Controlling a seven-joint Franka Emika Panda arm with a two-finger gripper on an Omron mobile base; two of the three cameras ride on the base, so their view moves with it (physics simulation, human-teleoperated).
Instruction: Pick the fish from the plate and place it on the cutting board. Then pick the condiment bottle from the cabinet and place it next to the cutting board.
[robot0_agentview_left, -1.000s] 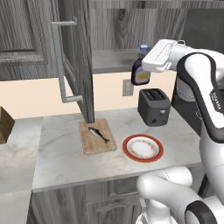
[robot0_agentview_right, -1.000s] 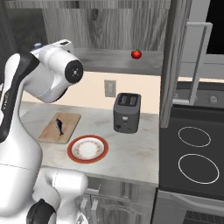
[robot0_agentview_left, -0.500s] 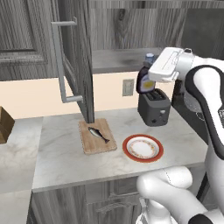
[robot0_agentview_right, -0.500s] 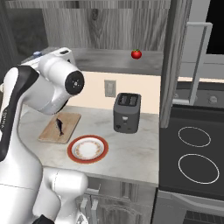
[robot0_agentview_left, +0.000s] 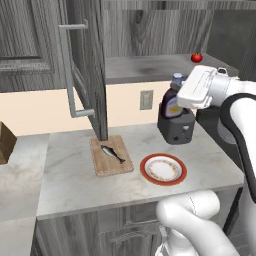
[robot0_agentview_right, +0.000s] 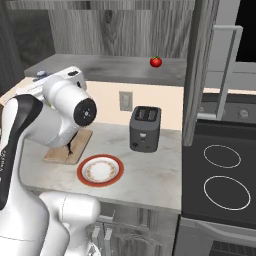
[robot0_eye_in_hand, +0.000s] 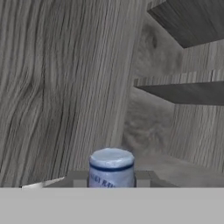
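Note:
My gripper (robot0_agentview_left: 178, 94) is shut on the condiment bottle (robot0_agentview_left: 171, 105), a dark bottle with a pale label and blue cap, held upright in the air to the left of the toaster. The hand view looks down on the bottle's blue cap (robot0_eye_in_hand: 111, 165) between the fingers, with the grey wood inside of the cabinet (robot0_eye_in_hand: 65, 78) behind. The cabinet door (robot0_agentview_left: 86, 65) stands open. The fish (robot0_agentview_left: 112, 153) lies on the cutting board (robot0_agentview_left: 102, 167). The plate (robot0_agentview_left: 163, 169) sits bare to the right of the board. My arm hides part of the board (robot0_agentview_right: 59, 155) in the right base view.
A black toaster (robot0_agentview_left: 178, 129) stands against the wall behind the plate. A red tomato (robot0_agentview_left: 196, 57) rests on the cabinet shelf (robot0_agentview_left: 145, 67). A stove top (robot0_agentview_right: 225, 175) lies right of the counter. A brown box (robot0_agentview_left: 5, 142) sits at the far left.
My hand has carried the bottle a little downward. Fish, board and plate have not moved.

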